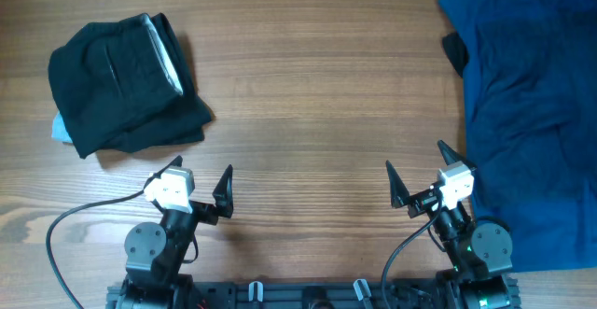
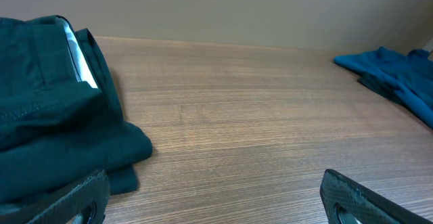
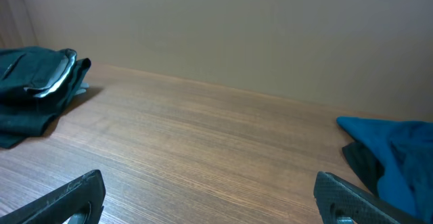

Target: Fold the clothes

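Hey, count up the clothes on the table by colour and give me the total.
black folded garment: 1
blue unfolded garment: 1
Total: 2
A pale-blue scrap under the black one and a dark patch by the blue one may be separate pieces; cannot tell.

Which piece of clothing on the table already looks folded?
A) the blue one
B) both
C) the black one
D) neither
C: the black garment lies in a compact, layered stack, while the blue garment is spread out and rumpled.
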Tool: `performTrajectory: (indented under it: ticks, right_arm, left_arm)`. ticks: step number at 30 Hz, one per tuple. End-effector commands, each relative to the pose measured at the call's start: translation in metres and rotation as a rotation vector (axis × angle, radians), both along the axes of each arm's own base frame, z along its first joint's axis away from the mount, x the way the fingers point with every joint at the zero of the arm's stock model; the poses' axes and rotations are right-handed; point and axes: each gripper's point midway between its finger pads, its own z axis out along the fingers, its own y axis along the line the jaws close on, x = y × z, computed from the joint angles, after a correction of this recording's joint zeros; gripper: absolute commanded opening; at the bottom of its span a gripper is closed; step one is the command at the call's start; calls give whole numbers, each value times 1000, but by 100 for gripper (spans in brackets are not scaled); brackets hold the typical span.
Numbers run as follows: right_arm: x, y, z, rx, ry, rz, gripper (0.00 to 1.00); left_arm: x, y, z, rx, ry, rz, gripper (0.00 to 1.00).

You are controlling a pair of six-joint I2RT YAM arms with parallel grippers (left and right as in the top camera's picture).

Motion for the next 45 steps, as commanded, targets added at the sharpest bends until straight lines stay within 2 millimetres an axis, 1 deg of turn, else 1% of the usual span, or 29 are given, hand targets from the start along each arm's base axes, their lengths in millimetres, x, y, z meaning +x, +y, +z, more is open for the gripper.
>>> performTrajectory:
  ticks: [1, 16, 17, 19, 20, 22, 25, 28, 29, 30, 31, 32, 35, 36, 37, 38, 40, 42, 45]
  right_arm:
    - [1, -4, -1, 6, -1, -23, 100]
    - [1, -4, -1, 6, -1, -23, 100]
    - [1, -4, -1, 6, -1, -23, 100]
    - [1, -4, 0, 7, -4, -22, 100]
    - [1, -2, 0, 15, 0, -9, 100]
    - [-4, 10, 0, 118, 40, 64, 100]
    - [-10, 21, 2, 334, 133, 126, 100]
    - [-11, 24, 4, 485, 197, 137, 100]
    - [-12, 26, 8, 492, 189, 156, 100]
    - [-15, 30, 16, 487, 159, 193, 100]
    - [-18, 34, 28, 486, 119, 230, 100]
    - [-22, 36, 44, 473, 70, 258, 100]
    - [-30, 34, 79, 415, -4, 264, 99]
    - [-31, 33, 88, 405, 5, 252, 99]
    - [-29, 31, 93, 403, 25, 236, 99]
    - [-25, 30, 99, 398, 57, 218, 100]
    - [-10, 27, 102, 391, 158, 160, 100]
    - [5, 26, 99, 381, 260, 117, 100]
    - [37, 24, 74, 326, 524, 11, 100]
  left_arm:
    - [-1, -3, 0, -5, -5, -16, 100]
    - [-1, -3, 0, -5, -5, -16, 100]
    - [0, -3, 1, -6, -11, -16, 100]
    - [1, -4, 11, -11, -50, -17, 100]
    - [0, -6, 11, -15, -49, -35, 100]
    - [-7, -23, 3, -30, -13, -136, 100]
    - [-16, -41, 4, -52, -9, -252, 100]
    - [-20, -47, 4, -62, -2, -289, 100]
    - [-20, -47, 4, -73, 4, -291, 100]
    - [-20, -47, 5, -89, 7, -286, 100]
    - [-19, -47, 7, -105, 2, -284, 100]
    - [-18, -48, 18, -148, -20, -281, 100]
    - [-21, -48, 61, -204, -123, -285, 100]
    - [-23, -47, 73, -204, -145, -286, 100]
    - [-24, -47, 82, -204, -149, -286, 100]
    - [-24, -47, 93, -205, -143, -286, 100]
    - [-18, -45, 105, -204, -84, -262, 100]
    - [-8, -39, 110, -196, 11, -207, 100]
    - [14, -31, 113, -171, 218, -122, 100]
